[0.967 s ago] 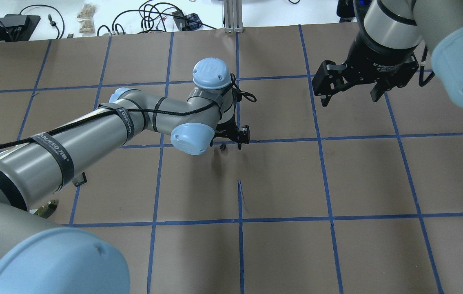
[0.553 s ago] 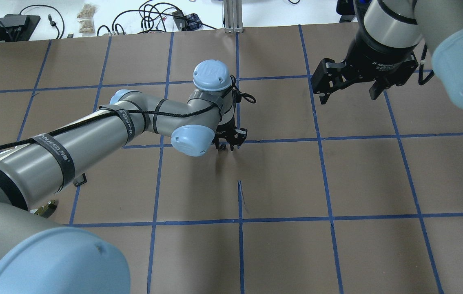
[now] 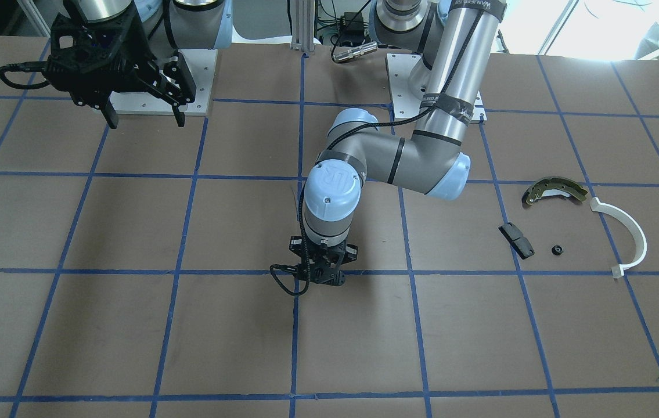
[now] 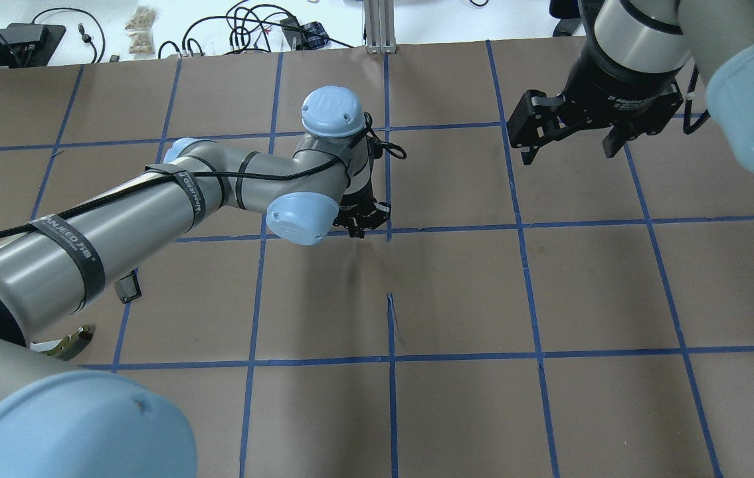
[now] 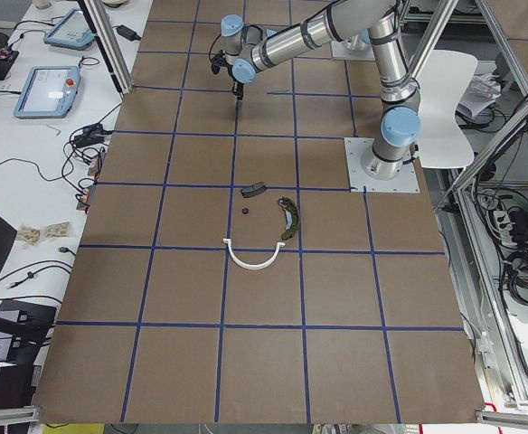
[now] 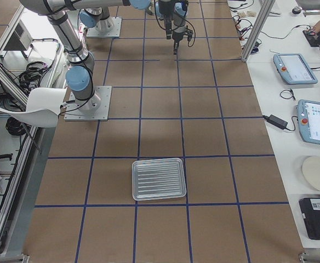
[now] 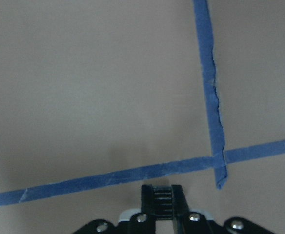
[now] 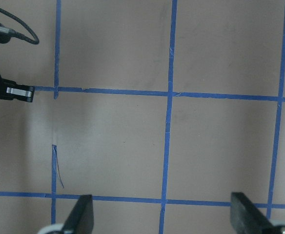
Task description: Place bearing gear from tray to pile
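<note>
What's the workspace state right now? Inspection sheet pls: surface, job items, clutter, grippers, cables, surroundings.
Surface: table, brown paper with a blue tape grid; short slit in the paper.
Job's things: tray at the robot's right end, no part seen in it; pile at the left end: shoe, arc, block, small round black part, all apart; gear, a ribbed dark piece between the left fingers.
Clutter: nothing seen.
Grippers: left gripper shut on gear near a tape crossing; right gripper open, raised.
Cables: cable strapped along the left arm.
Surroundings: pendants, chair.
</note>
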Controlling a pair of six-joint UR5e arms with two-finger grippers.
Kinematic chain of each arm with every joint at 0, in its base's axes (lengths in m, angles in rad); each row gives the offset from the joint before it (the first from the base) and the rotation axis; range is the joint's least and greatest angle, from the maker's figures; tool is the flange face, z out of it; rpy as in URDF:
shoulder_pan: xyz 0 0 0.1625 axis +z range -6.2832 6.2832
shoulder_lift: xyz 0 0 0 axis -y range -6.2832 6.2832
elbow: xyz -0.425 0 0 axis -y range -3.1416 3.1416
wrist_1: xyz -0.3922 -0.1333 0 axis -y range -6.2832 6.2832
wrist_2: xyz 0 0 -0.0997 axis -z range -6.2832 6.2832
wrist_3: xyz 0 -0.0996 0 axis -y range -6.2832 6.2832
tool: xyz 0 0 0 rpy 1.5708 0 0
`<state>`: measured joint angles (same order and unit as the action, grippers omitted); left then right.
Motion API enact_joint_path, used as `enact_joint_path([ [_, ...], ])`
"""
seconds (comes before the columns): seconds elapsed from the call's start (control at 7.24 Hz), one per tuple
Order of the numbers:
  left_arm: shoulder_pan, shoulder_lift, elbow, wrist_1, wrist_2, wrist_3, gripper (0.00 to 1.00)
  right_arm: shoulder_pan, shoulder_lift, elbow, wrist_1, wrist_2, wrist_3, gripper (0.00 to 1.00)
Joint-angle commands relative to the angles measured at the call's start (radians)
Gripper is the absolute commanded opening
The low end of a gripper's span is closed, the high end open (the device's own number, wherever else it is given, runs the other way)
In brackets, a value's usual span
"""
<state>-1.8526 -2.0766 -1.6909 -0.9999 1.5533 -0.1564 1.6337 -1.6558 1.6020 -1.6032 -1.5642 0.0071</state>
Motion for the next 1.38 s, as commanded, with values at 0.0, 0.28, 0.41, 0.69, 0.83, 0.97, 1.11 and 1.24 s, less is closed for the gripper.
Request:
enact_joint_path([
  [0.0,0.161,0.099,-0.016,-0.101,0.030,0.070,0.16,0.000,0.001,0.001,0.000,-0.003,0.001,1.00],
  [0.28,0.417,0.182,-0.022,-0.169,0.082,0.386,0.16,0.000,0.001,0.001,0.003,-0.007,0.001,1.00],
  [0.41,0.563,0.193,-0.029,-0.170,0.094,0.566,0.16,0.000,-0.001,0.001,0.005,-0.007,0.001,1.00],
  [0.69,0.815,0.149,-0.049,-0.099,0.096,0.865,0.15,0.000,0.001,0.000,0.003,-0.007,0.001,1.00],
  [0.83,0.890,0.138,-0.058,-0.076,0.093,0.894,0.15,-0.002,0.001,0.000,0.002,-0.007,0.001,1.00],
  [0.97,0.926,0.121,-0.064,-0.074,0.093,0.902,0.15,0.000,0.001,0.000,0.003,-0.007,0.001,1.00],
  [1.11,0.937,0.101,-0.093,-0.047,0.090,0.908,0.12,-0.002,0.001,0.000,0.002,-0.007,0.001,1.00],
  [1.24,0.938,0.086,-0.137,0.056,0.093,0.925,0.13,0.000,0.001,0.000,0.002,-0.007,0.001,1.00],
])
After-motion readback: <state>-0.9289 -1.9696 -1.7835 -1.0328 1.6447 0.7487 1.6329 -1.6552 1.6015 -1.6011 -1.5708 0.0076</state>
